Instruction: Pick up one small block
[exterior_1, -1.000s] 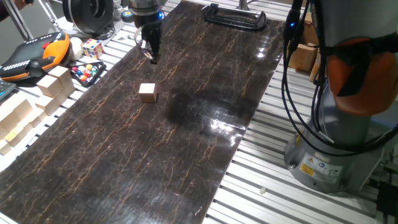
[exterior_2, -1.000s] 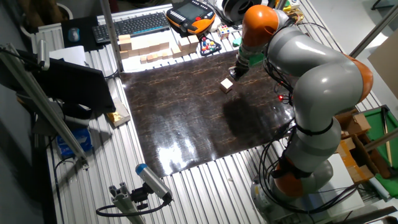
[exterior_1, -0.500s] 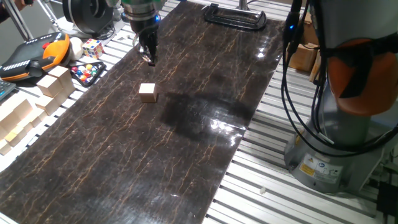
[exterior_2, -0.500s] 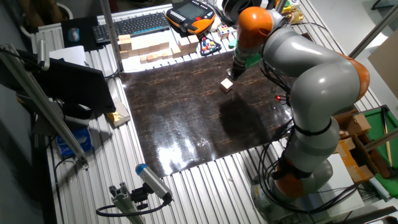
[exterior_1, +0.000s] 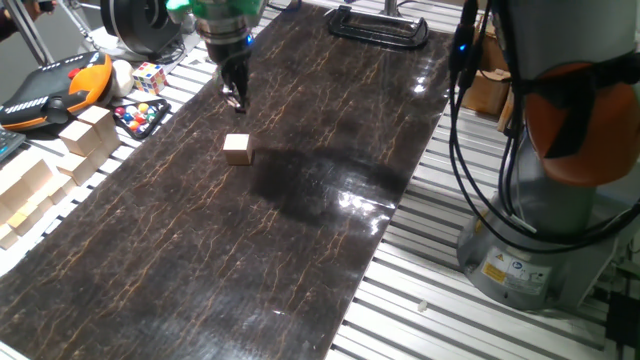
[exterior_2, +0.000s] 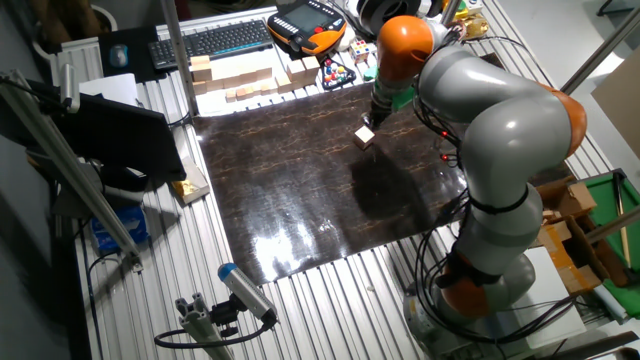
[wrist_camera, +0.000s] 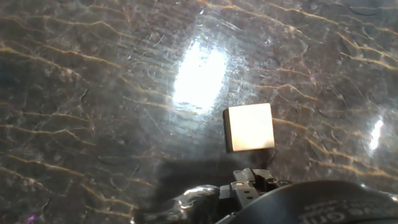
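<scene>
Poised above the dark marbled tabletop (exterior_1: 330, 150), gripper (exterior_1: 236, 97) just beyond the small block (exterior_1: 237, 148), apparently lining up a descent; block alone, flat, untouched (wrist_camera: 249, 127); jaws' spread impossible to tell from these views.

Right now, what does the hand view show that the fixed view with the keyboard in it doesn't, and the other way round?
Only the hand view shows the small block's pale top face close up, square and clear of anything, with bright glare beside it on the dark mat.

Only the fixed view shows the arm, the gripper well above the mat beside the block, the keyboard, the larger pale blocks and the orange pendant.

Both show the small block alone on the dark veined mat, not gripped.
</scene>
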